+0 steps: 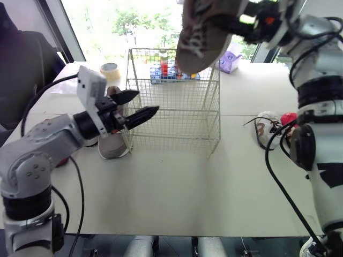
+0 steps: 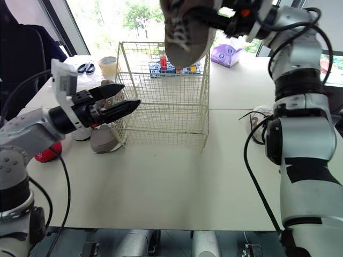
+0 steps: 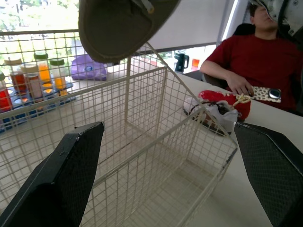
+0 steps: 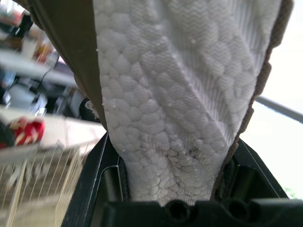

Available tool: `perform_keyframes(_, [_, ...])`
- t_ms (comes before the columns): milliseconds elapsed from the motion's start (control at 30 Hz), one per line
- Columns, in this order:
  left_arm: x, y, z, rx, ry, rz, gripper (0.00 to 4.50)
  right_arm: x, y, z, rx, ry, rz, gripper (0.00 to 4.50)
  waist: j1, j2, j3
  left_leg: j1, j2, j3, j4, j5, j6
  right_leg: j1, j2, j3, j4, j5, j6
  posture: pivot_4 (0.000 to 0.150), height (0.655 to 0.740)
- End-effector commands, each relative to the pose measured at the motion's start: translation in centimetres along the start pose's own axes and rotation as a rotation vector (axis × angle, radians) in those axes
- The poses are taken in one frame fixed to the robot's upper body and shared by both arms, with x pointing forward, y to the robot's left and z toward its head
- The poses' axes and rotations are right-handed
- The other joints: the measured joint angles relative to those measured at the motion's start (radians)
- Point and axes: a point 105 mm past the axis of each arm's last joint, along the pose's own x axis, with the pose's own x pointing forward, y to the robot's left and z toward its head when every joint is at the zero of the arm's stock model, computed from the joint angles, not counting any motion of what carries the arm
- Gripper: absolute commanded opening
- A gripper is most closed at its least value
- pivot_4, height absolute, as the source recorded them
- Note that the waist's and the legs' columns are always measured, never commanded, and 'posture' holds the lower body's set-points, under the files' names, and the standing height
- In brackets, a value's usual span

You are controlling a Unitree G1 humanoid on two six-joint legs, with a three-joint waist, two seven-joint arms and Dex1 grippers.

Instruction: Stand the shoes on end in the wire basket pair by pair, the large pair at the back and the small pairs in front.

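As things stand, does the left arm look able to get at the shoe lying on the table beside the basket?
Probably yes. The left gripper hangs open just above the shoe, beside the wire basket, and nothing appears to lie between them.

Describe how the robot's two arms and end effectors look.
The left arm and right arm have silver-grey rounded shells with black joint bands, and black cables loop alongside them. The left end effector has two black tapered fingers with finely textured pads, set ahead of a white boxy wrist module. The right end effector is black too.
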Motion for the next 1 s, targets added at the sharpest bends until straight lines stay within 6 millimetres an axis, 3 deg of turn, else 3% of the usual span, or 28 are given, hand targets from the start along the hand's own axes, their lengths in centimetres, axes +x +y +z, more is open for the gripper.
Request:
perform_keyframes(33, [-1.5,-0.5,0.4,0.042,0.021,-0.001,4.49,0.7,0.2,1.1,-0.055,0.011,0.075,1.69,0.000,0.000,0.000,0.000,0.000,0.000,0.000,0.000,0.000,0.000,0.000,0.000,0.000,0.000,0.000,0.150,0.6595])
perform_keyframes(167, [-2.9,-1.6,-1.0,0.018,0.143,-0.087,4.49,1.4,0.8,-1.2,0.019,0.092,0.101,1.69,0.003,0.001,0.000,-0.001,0.000,0.000,0.000,0.000,-0.001,-0.001,0.000,0.000,0.000,0.000,0.000,0.150,0.6595])
perform_keyframes(267, [-3.0,-1.3,-1.1,0.022,0.151,-0.075,4.49,1.6,0.6,-1.9,0.037,0.098,0.064,1.69,0.003,0.001,0.000,-0.001,-0.001,-0.001,0.000,0.000,-0.001,0.000,0.000,0.000,0.000,0.000,0.000,0.150,0.6595])
perform_keyframes(467, [-2.8,-0.3,-1.4,0.020,0.146,-0.028,4.50,0.8,-0.6,-3.7,0.051,0.168,-0.072,4.45,0.001,0.001,0.000,-0.001,-0.001,0.000,0.000,0.000,-0.002,-0.001,0.000,0.001,0.002,0.000,0.000,0.150,0.6595])
perform_keyframes(733, [-2.3,0.2,-1.5,0.016,0.132,-0.017,4.50,-1.4,-2.5,-2.6,-0.052,0.223,-0.170,4.45,0.001,0.001,0.000,-0.001,-0.001,0.000,0.000,0.001,-0.002,-0.002,0.000,0.001,0.002,0.000,0.000,0.150,0.6595])
perform_keyframes(1000, [-1.8,1.2,-0.9,0.021,0.106,0.007,4.50,-3.8,-3.4,0.3,-0.087,0.132,-0.196,4.45,0.001,0.001,0.000,-0.001,-0.001,0.000,0.001,0.001,-0.002,-0.002,0.000,0.001,0.003,0.000,0.000,0.150,0.6595])
